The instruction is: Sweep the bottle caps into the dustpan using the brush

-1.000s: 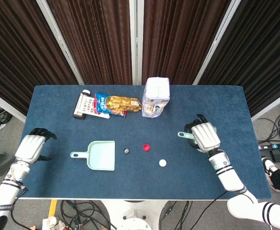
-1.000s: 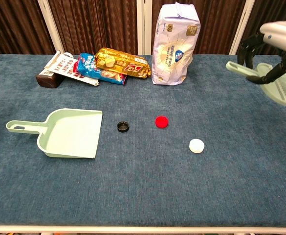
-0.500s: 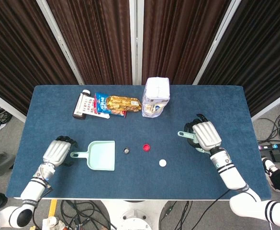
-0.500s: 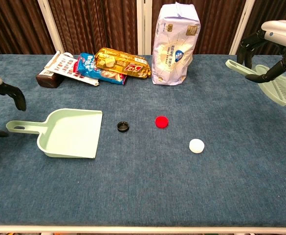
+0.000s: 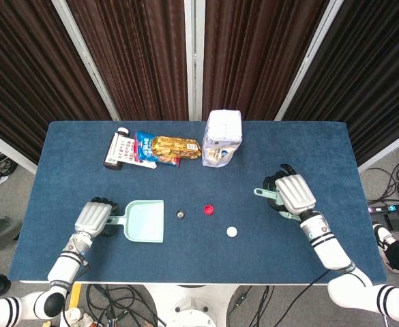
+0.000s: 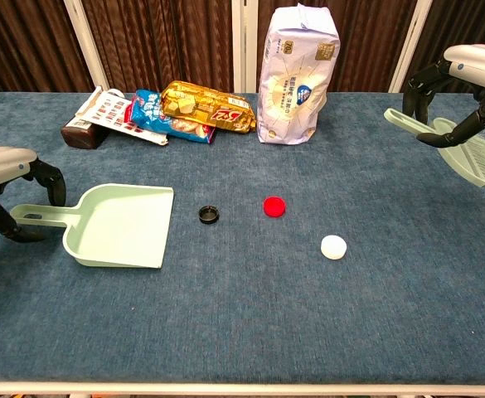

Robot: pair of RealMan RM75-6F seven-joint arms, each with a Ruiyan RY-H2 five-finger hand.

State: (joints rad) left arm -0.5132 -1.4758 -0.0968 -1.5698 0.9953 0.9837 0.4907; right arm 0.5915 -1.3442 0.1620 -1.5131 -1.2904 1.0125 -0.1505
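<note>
The pale green dustpan (image 5: 144,221) (image 6: 123,225) lies flat at the left, mouth facing right. My left hand (image 5: 93,218) (image 6: 6,178) arches over the end of its handle (image 6: 39,215), fingers behind and thumb in front, not visibly clamped. To the right of the pan's mouth lie a black cap (image 5: 181,214) (image 6: 210,214), a red cap (image 5: 209,210) (image 6: 274,206) and a white cap (image 5: 232,231) (image 6: 333,246). My right hand (image 5: 293,194) (image 6: 474,70) grips the green brush (image 6: 462,148) at the far right, its handle end (image 5: 260,193) pointing left.
Along the back of the blue table (image 6: 242,332) stand a tall white bag (image 5: 222,138) (image 6: 296,75), a gold snack pack (image 6: 207,108), a blue packet (image 6: 152,112) and a dark bottle lying on its side (image 6: 89,124).
My left hand has come in from the table's left edge to the dustpan handle and now straddles it. My right hand with the brush has barely shifted.
</note>
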